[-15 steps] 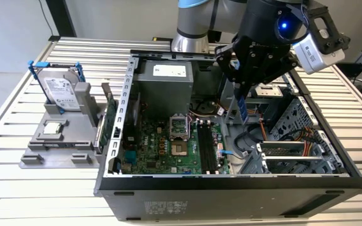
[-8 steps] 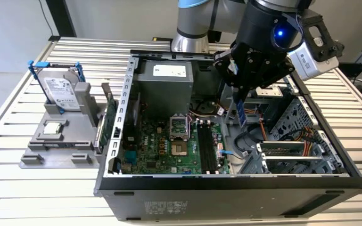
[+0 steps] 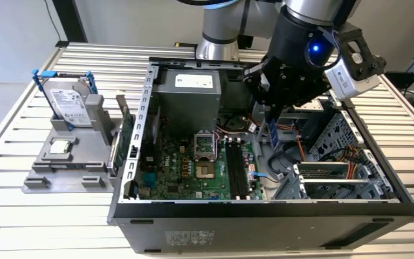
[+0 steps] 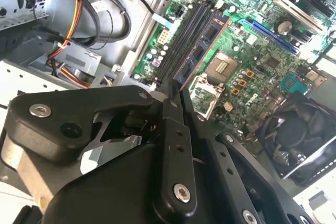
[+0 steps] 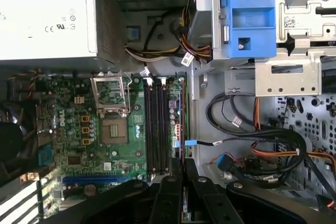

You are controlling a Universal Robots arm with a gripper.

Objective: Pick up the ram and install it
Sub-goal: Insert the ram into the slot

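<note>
In the exterior view my gripper [image 3: 270,114] hangs inside the open computer case [image 3: 264,208], shut on the ram [image 3: 271,132]. The ram is a thin bluish stick pointing down toward the motherboard [image 3: 185,172]. It sits above and slightly toward the exterior view's right of the long black memory slots [image 3: 237,167]. In the second wrist view the ram [image 4: 207,38] runs out from between the black fingers [image 4: 170,114], alongside the slots [image 4: 181,38] and apart from them. In the first wrist view the slots [image 5: 156,129] lie just beside the gripper [image 5: 181,174].
The processor socket [image 3: 205,156] sits next to the slots and a grey power supply [image 3: 185,97] behind them. Cables [image 3: 293,156] and a drive cage [image 3: 336,175] crowd the exterior view's right. Outside the case, a grey fixture [image 3: 38,181] holds a hard drive [image 3: 70,105], a processor chip [image 3: 61,145] and a green expansion card [image 3: 124,140].
</note>
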